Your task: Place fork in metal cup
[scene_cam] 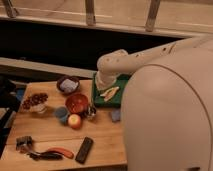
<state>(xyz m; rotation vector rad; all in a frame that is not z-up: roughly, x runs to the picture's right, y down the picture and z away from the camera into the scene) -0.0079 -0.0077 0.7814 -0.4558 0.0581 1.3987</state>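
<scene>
The tool is hanging over the green tray, high above its near-left part — whether its grip is open I cannot tell. The metal cup is standing on the worktop just beside the red-orange bowl; the fork is not clearly discernible.

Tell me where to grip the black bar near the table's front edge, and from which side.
Grip the black rectangular bar across its narrow width at mid-length, coming from above: it is long and slim and lies flat on the wooden table. The gripper is over the green tray.
</scene>
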